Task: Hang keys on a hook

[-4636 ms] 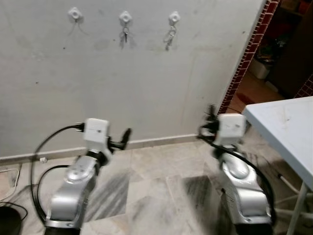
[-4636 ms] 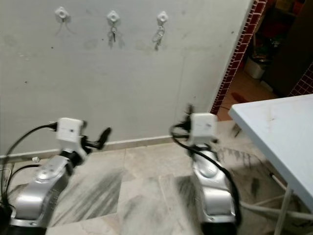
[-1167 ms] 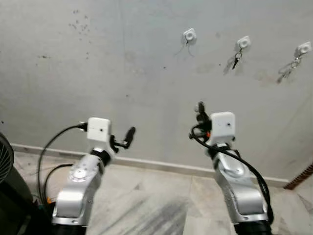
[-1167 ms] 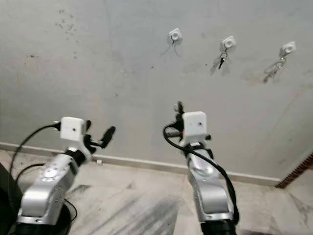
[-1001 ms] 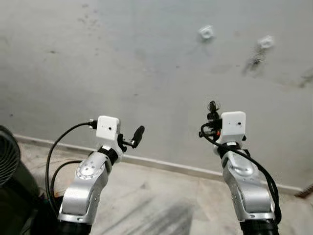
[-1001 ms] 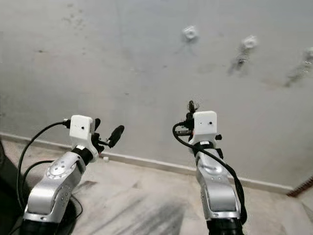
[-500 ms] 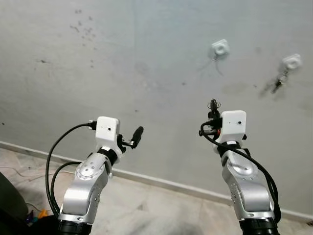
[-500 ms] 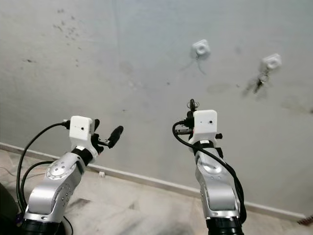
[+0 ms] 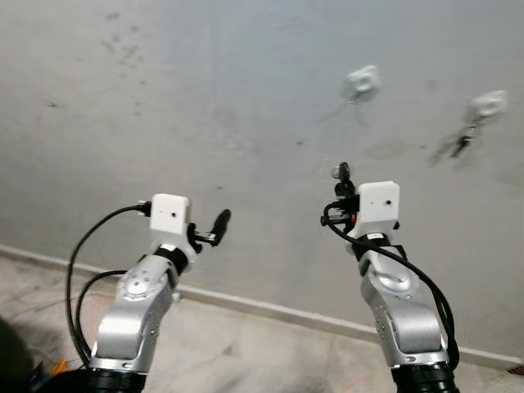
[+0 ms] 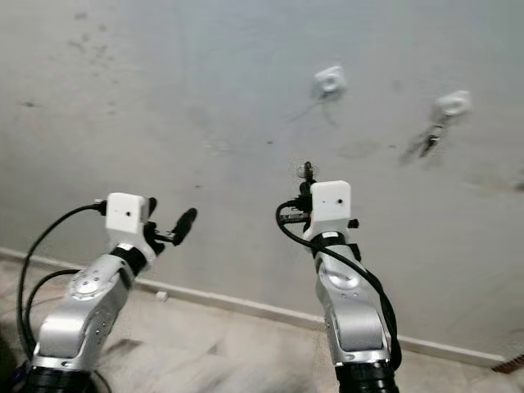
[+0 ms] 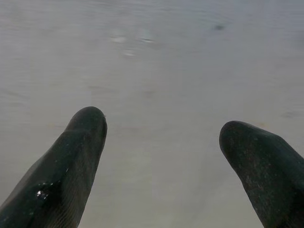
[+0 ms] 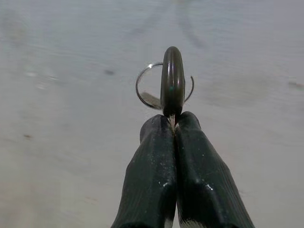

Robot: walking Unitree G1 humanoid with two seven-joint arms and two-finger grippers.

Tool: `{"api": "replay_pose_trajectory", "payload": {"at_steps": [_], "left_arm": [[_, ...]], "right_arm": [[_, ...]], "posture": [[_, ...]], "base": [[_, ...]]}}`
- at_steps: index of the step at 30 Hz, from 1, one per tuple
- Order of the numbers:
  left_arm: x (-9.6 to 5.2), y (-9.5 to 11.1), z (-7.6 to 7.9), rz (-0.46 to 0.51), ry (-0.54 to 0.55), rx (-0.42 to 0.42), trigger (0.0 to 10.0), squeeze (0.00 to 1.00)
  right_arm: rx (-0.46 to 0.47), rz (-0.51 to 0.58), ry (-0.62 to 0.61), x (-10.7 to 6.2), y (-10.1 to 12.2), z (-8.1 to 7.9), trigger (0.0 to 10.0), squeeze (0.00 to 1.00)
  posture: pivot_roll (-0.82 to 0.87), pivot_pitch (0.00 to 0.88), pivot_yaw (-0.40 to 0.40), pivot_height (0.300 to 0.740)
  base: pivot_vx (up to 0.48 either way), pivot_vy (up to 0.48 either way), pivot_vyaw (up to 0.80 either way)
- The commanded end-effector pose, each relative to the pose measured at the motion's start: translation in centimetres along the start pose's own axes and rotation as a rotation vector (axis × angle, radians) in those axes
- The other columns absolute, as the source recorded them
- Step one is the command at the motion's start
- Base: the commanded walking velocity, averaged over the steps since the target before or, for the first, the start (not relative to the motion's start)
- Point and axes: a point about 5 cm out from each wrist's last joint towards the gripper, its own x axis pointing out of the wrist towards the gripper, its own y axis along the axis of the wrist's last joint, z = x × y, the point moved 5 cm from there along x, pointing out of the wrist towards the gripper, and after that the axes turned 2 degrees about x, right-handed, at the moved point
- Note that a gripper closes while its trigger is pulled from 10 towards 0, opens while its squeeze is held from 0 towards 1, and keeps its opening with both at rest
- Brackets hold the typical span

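Note:
My right gripper [image 12: 172, 118] is shut on a key [image 12: 172, 80] with a dark head and a thin metal ring [image 12: 142, 80]. In the eye views that key [image 9: 340, 171] sticks up from the raised right gripper [image 9: 342, 187], in front of the grey wall. Up and to the right of it is a bare white hook [image 9: 362, 80]. A second white hook [image 9: 489, 104] further right carries hanging keys [image 9: 460, 144]. My left gripper [image 9: 219, 223] is held up at the left, open and holding nothing, its fingers [image 11: 80, 152] spread wide before the wall.
The grey wall [image 9: 205, 98] is close ahead, speckled with dark marks. A pale skirting strip [image 9: 270, 309] runs along its foot above a tiled floor [image 9: 246, 360]. A dark object [image 9: 16, 360] sits at the lower left corner.
The view has shifted slightly and blurred, so the camera moved. Both arms hold much the same pose, and the key stays in the right gripper.

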Motion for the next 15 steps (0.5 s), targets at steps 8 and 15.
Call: {"api": "replay_pose_trajectory", "payload": {"at_steps": [8,15], "left_arm": [[0.1,0.2,0.5,0.008,-0.008,0.012,10.0,0.0],[0.1,1.5,-0.7,0.067,0.071,0.027,10.0,0.0]], "right_arm": [[-0.006,0.006,-0.011,0.2,0.2,0.5,10.0,0.0],[0.048,0.039,0.059,-0.1,0.7,-0.6,10.0,0.0]], "posture": [[0.15,0.0,-0.072,0.74],[0.15,0.0,-0.073,0.74]], "base": [[0.0,-0.349,0.0],[0.0,0.0,0.0]]}}
